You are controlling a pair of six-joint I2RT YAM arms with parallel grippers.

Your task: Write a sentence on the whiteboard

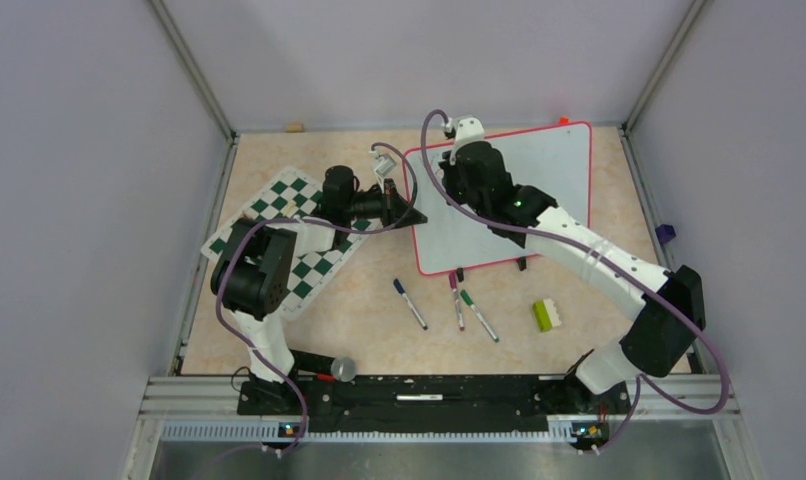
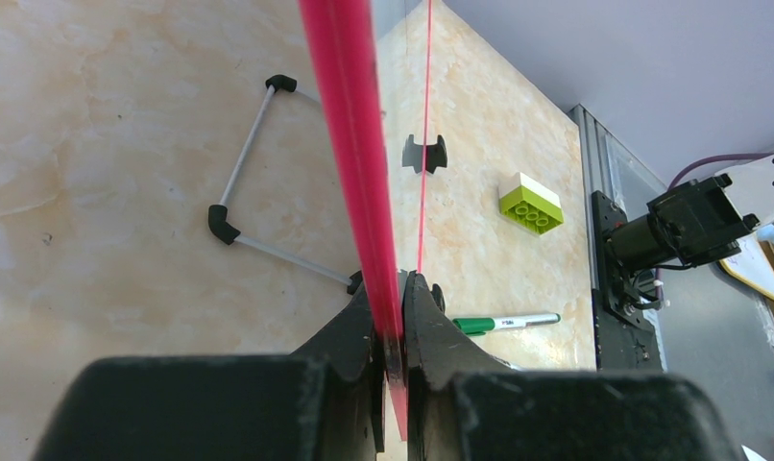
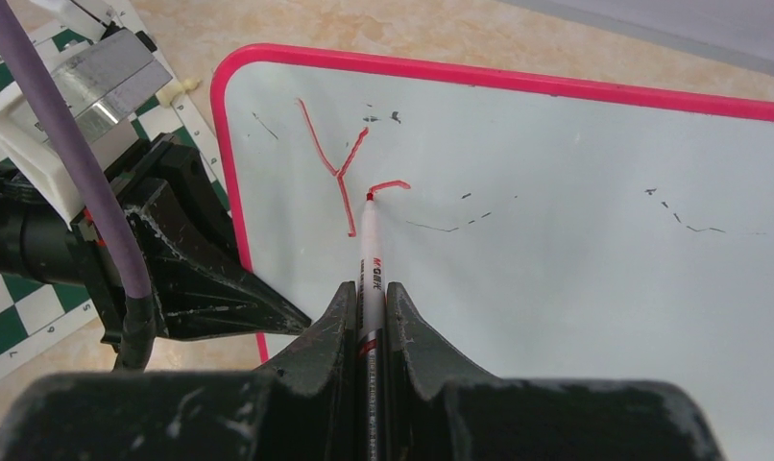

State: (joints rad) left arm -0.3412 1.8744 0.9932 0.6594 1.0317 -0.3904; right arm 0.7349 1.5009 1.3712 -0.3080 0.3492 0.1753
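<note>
A: Count?
B: One whiteboard (image 1: 549,170), right half of table (image 1: 369,330); three loose markers (image 1: 410,303); one brick (image 1: 547,315); one chess mat (image 1: 309,270).
A: Grip?
B: Gripped at left frame by left pincer (image 2: 393,312); under right pincer (image 3: 369,293), clamped on red marker (image 3: 371,240), tip on board.

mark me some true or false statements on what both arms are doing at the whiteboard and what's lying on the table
1. The right gripper holds a red marker, tip on the whiteboard. True.
2. The left gripper hangs open, clear of the board. False: it is shut on the board's red frame.
3. A red Y is written on the board. True.
4. The green-and-white brick lies on the whiteboard. False: it lies on the table, right of three loose markers.
</note>
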